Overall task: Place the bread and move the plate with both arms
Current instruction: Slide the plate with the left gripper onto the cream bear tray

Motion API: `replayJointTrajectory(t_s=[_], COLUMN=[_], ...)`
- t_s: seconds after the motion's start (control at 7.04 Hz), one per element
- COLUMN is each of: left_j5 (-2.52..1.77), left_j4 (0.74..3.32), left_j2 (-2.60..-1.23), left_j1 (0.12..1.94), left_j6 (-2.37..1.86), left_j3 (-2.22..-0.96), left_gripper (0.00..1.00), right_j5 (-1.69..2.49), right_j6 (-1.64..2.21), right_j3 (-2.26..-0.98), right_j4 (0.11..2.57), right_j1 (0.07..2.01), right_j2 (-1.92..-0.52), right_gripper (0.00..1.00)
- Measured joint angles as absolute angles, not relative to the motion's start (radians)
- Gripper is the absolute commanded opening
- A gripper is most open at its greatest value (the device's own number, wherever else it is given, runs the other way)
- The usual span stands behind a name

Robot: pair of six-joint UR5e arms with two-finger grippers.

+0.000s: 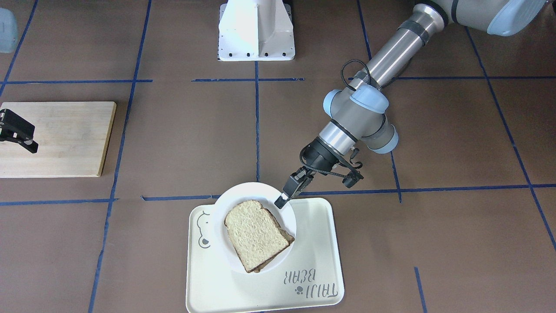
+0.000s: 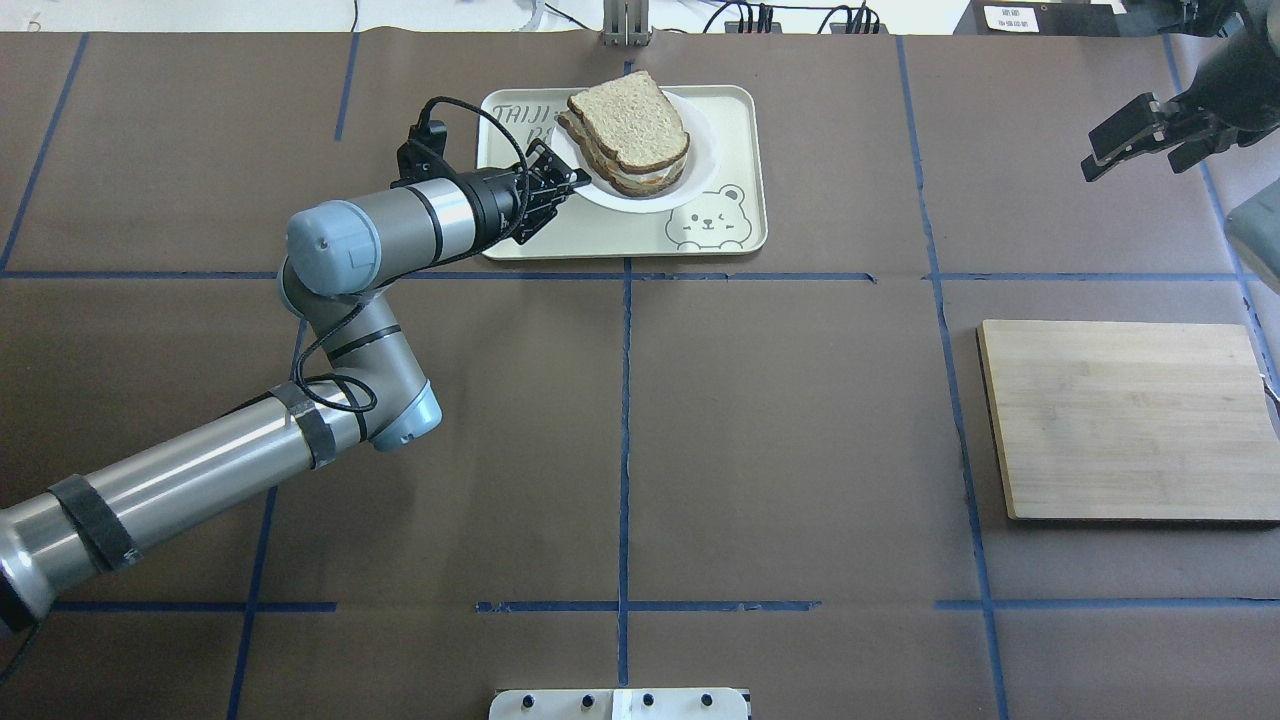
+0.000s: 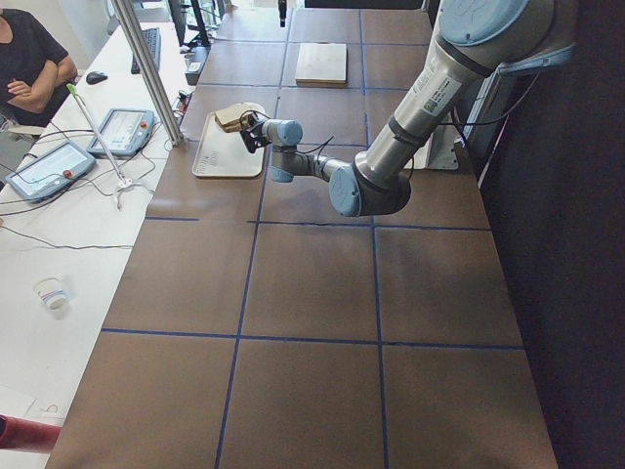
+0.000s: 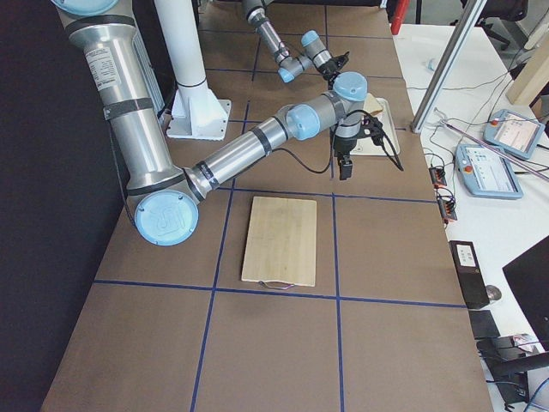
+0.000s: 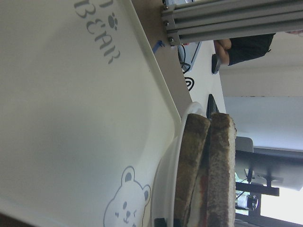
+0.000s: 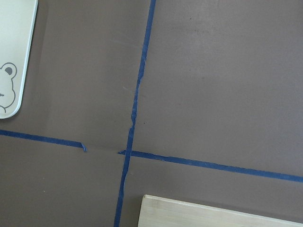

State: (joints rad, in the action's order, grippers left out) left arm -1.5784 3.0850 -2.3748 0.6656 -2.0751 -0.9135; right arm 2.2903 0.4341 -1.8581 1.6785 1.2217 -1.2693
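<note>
Item 1. My left end effector: fingers drawn together on the plate, pinching its rim on the side nearest my base; arm stretched out low across the counter.

Item 2. Plate: white, round, over the tray, at the end with the bear drawing. Its gripped side is raised off the tray.

Item 3. Bread: speckled, dark crust, lying on the plate on top of a second slice, edges not quite aligned.

Item 4. Tray: cream, rectangular, on the counter's far side from my base.

Item 5. My right end effector: fingers apart, holding nothing, in the air well away from the tray.

Item 6. Board: wooden, bare, flat on the counter on my right side.
</note>
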Motion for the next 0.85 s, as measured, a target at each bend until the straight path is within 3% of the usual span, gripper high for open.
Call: replayJointTrajectory(t_s=[0.43,0.57,0.71,0.85], left_j5=[-1.598,-1.611,-1.619,-1.621], left_j4=[3.055,3.052,3.050,3.045], left_j2=[-2.436,-2.443,-2.446,-2.446], left_j1=[0.676,0.676,0.676,0.679], left_j6=[-2.027,-1.994,-1.972,-1.954], left_j3=[-0.786,-0.770,-0.764,-0.764], left_gripper=[0.07,0.33,0.89,1.00], right_j5=[2.290,2.290,2.290,2.290], right_j6=[0.434,0.434,0.434,0.434], right_j3=[-1.860,-1.861,-1.862,-1.864], right_j4=[1.678,1.678,1.678,1.678], right_j1=[1.223,1.223,1.225,1.227], right_j2=[-1.266,-1.266,-1.266,-1.266], right_gripper=[1.00,1.00,1.00,1.00])
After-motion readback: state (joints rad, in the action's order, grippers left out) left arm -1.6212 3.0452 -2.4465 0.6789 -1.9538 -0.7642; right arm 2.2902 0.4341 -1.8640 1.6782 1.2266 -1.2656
